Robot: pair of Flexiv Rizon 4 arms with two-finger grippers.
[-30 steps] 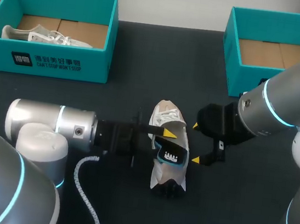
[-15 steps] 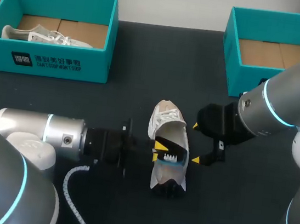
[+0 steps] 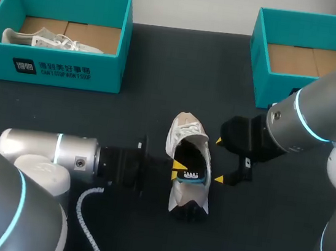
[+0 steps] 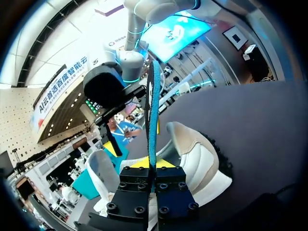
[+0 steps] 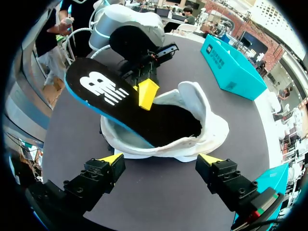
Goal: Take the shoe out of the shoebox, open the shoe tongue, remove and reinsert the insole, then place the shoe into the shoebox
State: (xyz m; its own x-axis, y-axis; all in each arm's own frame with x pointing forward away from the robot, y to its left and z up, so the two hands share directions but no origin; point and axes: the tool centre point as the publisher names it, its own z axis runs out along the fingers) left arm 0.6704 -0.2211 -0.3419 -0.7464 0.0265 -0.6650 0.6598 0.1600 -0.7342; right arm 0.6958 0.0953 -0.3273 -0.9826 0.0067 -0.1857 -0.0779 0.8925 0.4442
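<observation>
A dark table (image 3: 164, 63) fills the space in front of me. The left arm (image 3: 58, 157) lies low across its near side, and the right arm (image 3: 318, 114) angles in from the far corner. Two teal shoeboxes stand along the back edge. The left shoebox (image 3: 51, 70) has a white shoe (image 3: 43, 40) lying in it on brown card. The right shoebox (image 3: 266, 83) shows only its card floor.

The task's shoe (image 3: 183, 130), white with a dark sole, is out of both boxes. It sits on the table about midway between the two arms, and its mouth is spread wide open.

The insole (image 5: 110, 96), black on top with a blue edge, lies slanted. Its front part is down inside the shoe's opening, and its printed end sticks up and out over the rim at the heel end.

The left gripper (image 3: 178, 170) is clamped on that insole near the shoe's mouth. One yellow fingertip (image 5: 147, 94) presses on the upper face. From the left wrist the insole shows edge-on, squeezed between the two closed fingers.

The right gripper (image 3: 219, 161) is spread wide and has hold of nothing. Its two yellow tips sit just beside the shoe's side, on the opposite side from the left arm. I cannot tell whether either tip touches the shoe.
</observation>
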